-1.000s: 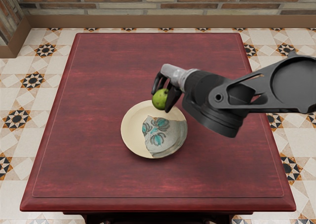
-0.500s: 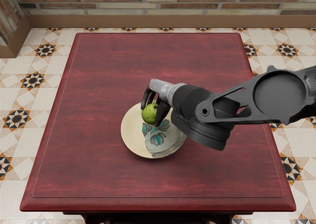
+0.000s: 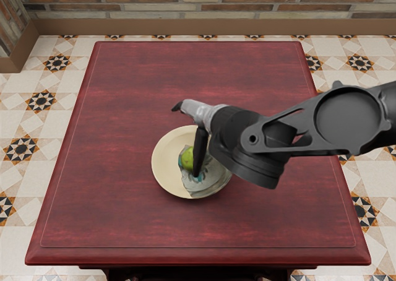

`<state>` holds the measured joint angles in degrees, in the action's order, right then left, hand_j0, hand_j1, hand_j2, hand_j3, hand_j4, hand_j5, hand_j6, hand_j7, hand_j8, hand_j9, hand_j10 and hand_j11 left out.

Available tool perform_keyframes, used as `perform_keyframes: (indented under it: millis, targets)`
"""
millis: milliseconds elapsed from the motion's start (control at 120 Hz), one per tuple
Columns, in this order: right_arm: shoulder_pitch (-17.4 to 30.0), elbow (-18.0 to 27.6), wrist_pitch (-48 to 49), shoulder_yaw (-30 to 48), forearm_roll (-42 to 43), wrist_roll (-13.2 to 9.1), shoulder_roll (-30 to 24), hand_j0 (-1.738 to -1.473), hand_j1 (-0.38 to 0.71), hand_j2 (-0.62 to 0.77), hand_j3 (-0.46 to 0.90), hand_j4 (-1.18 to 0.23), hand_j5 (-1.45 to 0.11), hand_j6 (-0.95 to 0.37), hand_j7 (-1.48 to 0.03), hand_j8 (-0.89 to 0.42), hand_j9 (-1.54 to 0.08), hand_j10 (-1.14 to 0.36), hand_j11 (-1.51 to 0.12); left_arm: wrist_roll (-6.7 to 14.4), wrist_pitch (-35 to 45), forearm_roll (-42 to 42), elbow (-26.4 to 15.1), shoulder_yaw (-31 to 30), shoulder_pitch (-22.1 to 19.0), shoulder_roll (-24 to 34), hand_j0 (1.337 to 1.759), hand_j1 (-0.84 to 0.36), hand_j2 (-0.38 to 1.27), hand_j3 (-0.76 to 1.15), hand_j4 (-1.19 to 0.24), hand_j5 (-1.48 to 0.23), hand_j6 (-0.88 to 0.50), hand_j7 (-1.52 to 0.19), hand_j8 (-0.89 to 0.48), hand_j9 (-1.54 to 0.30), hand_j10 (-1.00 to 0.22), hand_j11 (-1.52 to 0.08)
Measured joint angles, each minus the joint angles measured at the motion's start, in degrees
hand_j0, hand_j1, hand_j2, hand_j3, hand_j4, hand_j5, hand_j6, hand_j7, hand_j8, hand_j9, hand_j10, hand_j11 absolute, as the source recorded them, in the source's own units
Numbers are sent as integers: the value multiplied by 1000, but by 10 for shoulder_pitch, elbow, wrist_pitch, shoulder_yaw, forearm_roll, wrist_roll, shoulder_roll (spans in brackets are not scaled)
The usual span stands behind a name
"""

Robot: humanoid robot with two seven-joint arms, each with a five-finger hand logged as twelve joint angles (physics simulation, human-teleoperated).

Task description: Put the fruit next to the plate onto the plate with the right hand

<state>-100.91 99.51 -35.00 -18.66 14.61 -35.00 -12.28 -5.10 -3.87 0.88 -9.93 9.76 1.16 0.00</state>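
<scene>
While the big dark right arm reaches in from the right side, the right hand [image 3: 198, 131] hangs over the plate [image 3: 161, 164]. The hand looks wide, with its fingers spread apart and not wrapped around anything. One finger sticks out up and to the left. Another dark finger [image 3: 199, 154] points straight down, just beside the fruit [image 3: 187, 156]. I cannot tell if that finger touches it.

The fruit is small, round and green. It sits on the plate, near the middle, partly hidden behind the dark finger. The plate is pale yellow with a blue-green picture on it. It rests in the middle of the dark red table [image 3: 124, 95].
</scene>
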Motion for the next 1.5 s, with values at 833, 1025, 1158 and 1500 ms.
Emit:
perform_keyframes:
  millis: [833, 1025, 1158, 1500]
  targets:
    - [456, -10, 585, 569, -143, 0, -145, -1658, -348, 1, 0, -2, -2, -1, -2, -1, -2, -2, -2, 0, 0, -1, 0, 0, -2, 0, 1658, 337, 2, 0, -10, -13, -10, -13, -10, -13, -10, -13]
    - [497, -47, 682, 594, -247, 0, -234, -1658, -349, 0, 0, -1, -1, 0, -1, 0, -1, -1, -1, 0, 0, 0, 0, 0, -2, 0, 1658, 337, 2, 0, -10, -13, -10, -13, -10, -13, -10, -13]
    - [529, -77, 695, 599, -304, 0, -283, -1658, -349, 0, 0, 0, 0, 0, 0, 0, 0, 0, 0, 0, 0, 0, -1, 0, -5, 0, 1658, 337, 2, 0, -10, -13, -10, -13, -10, -13, -10, -13]
    - [591, -100, 700, 615, -354, 0, -415, -1658, -349, 0, 0, 0, 0, 2, 0, 1, 0, 1, 0, 1, 0, 1, 0, 0, -5, 0, 1658, 337, 2, 0, -10, -13, -10, -13, -10, -13, -10, -13]
